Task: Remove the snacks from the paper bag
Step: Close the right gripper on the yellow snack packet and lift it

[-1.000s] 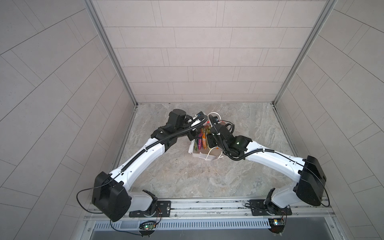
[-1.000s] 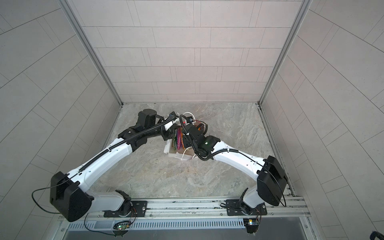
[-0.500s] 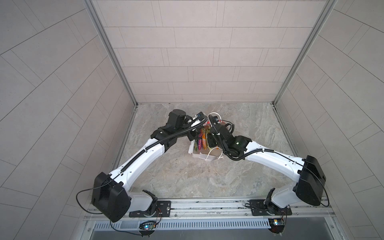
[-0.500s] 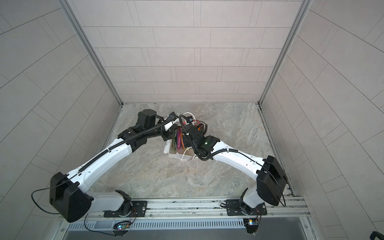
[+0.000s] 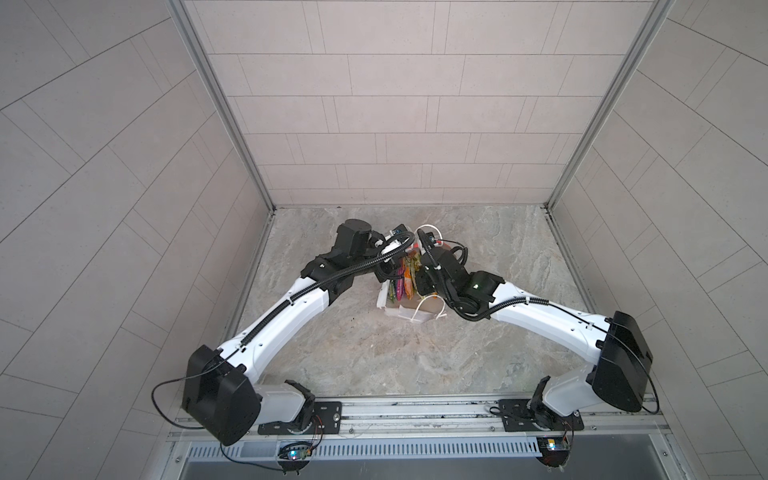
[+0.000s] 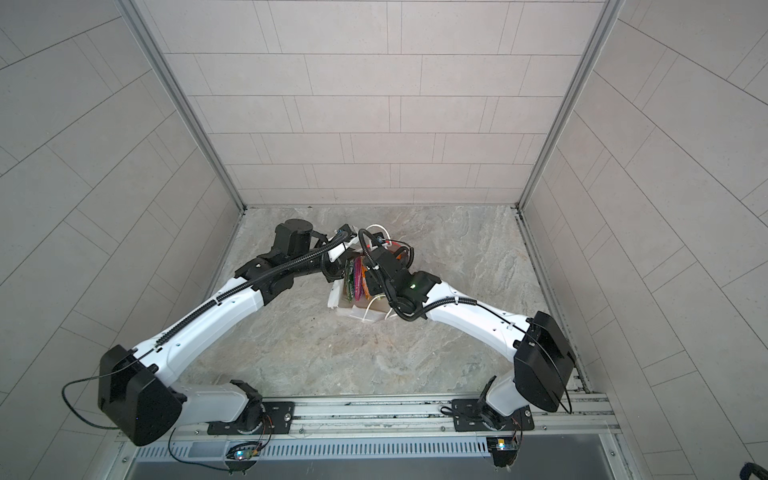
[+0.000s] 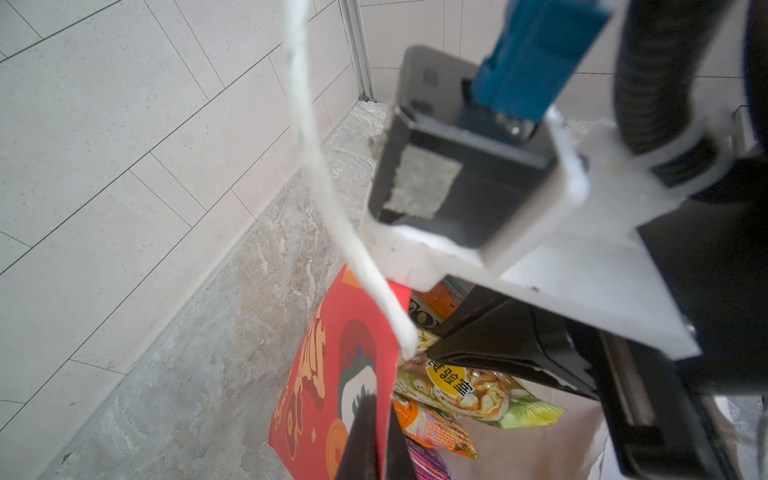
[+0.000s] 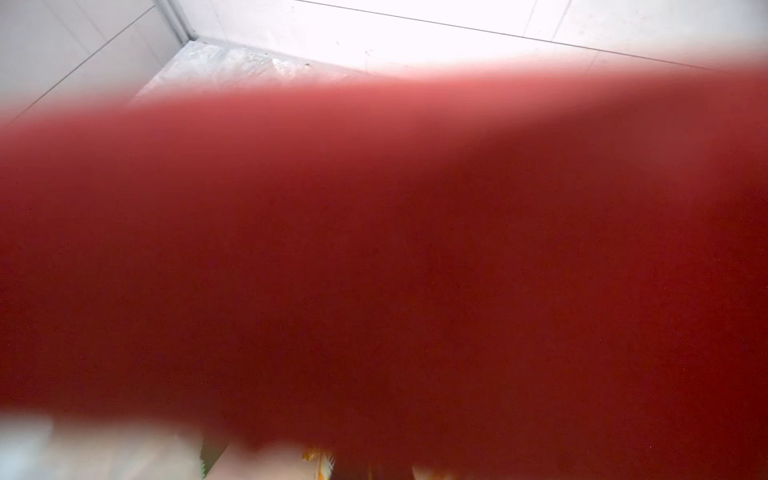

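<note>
The right gripper (image 7: 478,349) has snapped shut inside the paper bag (image 7: 332,374) mid-table; whether it grips a packet is hidden. The left gripper (image 7: 380,432) pinches the bag's 10 o'clock wall. The snacks (image 7: 469,390) inside look light and slippery, so a top seam seems the best place to pinch.

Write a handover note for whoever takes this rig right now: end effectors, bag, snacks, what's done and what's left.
Left end effector: shut on the red wall of the paper bag, at its rim.
Right end effector: shut, reaching down inside the bag among the snacks; whether it grips a packet cannot be told.
Bag: mid-table, between both arms.
Done: nothing out yet; no packet lies on the table.
Left: lift every packet out of the bag.
</note>
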Robot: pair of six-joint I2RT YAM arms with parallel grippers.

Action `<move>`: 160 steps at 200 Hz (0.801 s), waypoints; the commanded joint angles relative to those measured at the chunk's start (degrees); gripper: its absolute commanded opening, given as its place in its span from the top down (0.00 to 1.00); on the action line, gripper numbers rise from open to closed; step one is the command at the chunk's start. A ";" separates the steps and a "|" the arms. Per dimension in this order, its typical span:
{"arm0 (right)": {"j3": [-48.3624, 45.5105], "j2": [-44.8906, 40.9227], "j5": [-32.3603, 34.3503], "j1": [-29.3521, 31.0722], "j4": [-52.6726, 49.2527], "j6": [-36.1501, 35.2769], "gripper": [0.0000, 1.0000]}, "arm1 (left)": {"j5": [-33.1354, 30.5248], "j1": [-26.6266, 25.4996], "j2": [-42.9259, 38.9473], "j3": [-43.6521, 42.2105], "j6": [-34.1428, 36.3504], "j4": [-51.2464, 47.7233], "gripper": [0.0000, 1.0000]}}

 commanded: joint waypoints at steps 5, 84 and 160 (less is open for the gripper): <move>-0.96 -3.86 -2.90 -0.07 0.43 -2.89 1.00 | 2.04 -0.28 -1.92 -0.73 -0.56 1.77 1.00; -3.28 -13.79 -8.82 -0.80 -0.71 -13.18 1.00 | 2.37 -0.28 -1.78 -0.88 -0.78 2.18 1.00; -2.73 -22.69 -17.72 -3.48 -6.22 -19.94 1.00 | 2.61 -0.28 -1.94 -1.16 -1.36 2.85 1.00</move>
